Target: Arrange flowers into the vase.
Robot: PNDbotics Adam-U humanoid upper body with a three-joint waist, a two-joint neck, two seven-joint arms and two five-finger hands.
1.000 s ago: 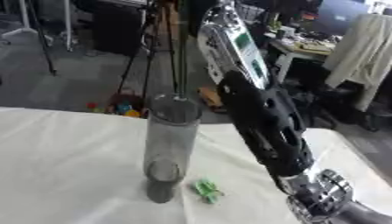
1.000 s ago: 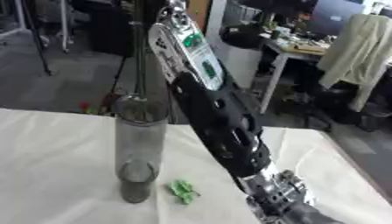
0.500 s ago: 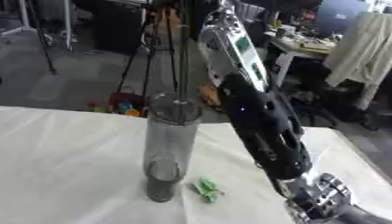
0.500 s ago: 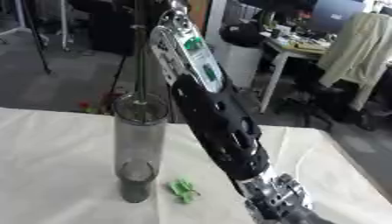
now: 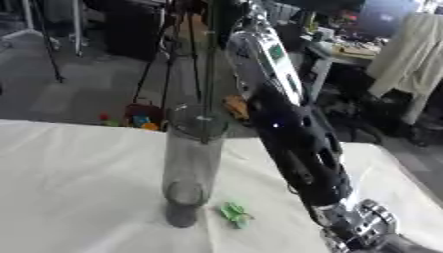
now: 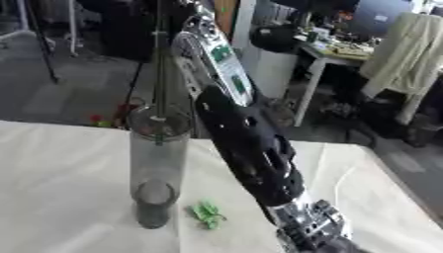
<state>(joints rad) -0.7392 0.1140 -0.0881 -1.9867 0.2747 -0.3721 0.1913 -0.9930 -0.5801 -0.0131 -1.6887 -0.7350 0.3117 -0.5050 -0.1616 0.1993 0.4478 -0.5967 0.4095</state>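
Note:
A tall clear cylinder vase (image 5: 192, 168) stands upright on the white tablecloth (image 5: 78, 188). My right arm (image 5: 298, 148) climbs from the lower right to the top edge, where the dark right hand (image 5: 223, 14) is partly cut off. A thin dark flower stem (image 5: 207, 74) hangs straight down from that hand. Its lower end passes through the vase mouth and sits a little inside. The flower head is out of the picture. A small green leaf piece (image 5: 234, 214) lies on the cloth just right of the vase base. My left hand does not show.
The table's far edge (image 5: 86, 123) runs behind the vase. Beyond it are tripod legs (image 5: 173, 54), small colourful things on the floor (image 5: 130, 118), and a desk with a pale garment (image 5: 407, 59) at the right.
The stem has come down, its tip now below the vase rim. The right arm has lowered slightly with it.

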